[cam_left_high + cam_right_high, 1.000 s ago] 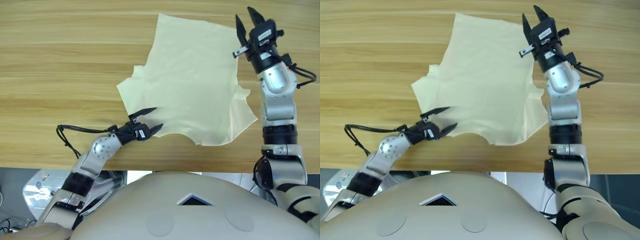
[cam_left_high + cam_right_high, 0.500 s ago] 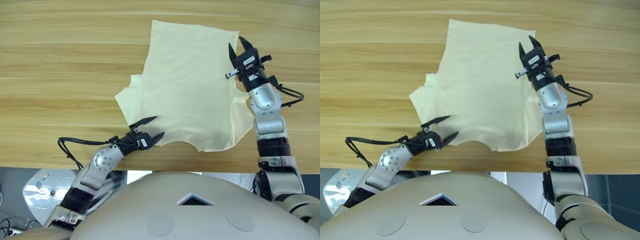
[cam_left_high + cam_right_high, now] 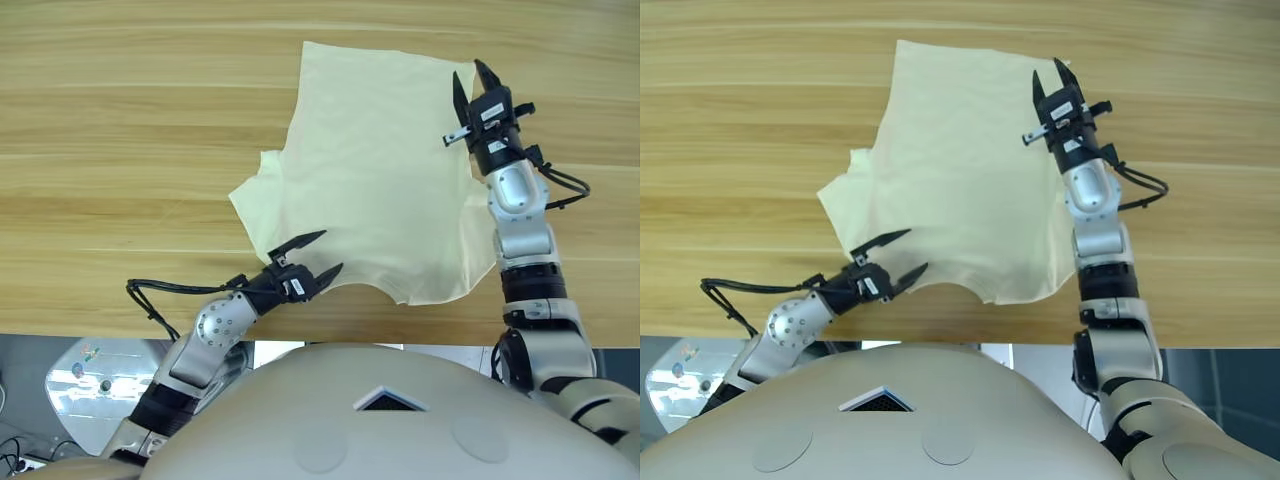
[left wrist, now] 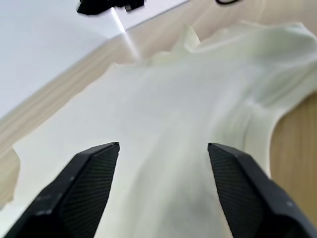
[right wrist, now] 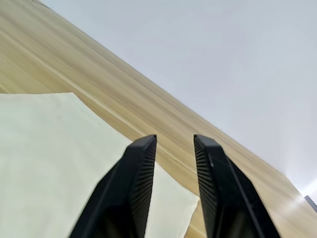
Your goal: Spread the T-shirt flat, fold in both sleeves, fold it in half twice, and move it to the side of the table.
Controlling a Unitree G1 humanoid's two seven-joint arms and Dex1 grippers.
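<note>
Your left gripper (image 3: 333,250) has edged in over the T-shirt (image 3: 370,170) by its neckline, fingers spread, empty; right gripper (image 3: 469,72) likewise released above the far right corner. It lies spread nearly flat by the desk's (image 3: 120,120) near edge — limp, light; pinch hems and corners.

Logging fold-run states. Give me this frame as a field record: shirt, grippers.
shirt: pale yellow T-shirt, spread on the wooden table, neckline toward the robot
left sleeve: rumpled
left gripper: open, empty, over the near edge beside the neckline
right gripper: open, empty, over the far right edge
folds done: none visible
</note>
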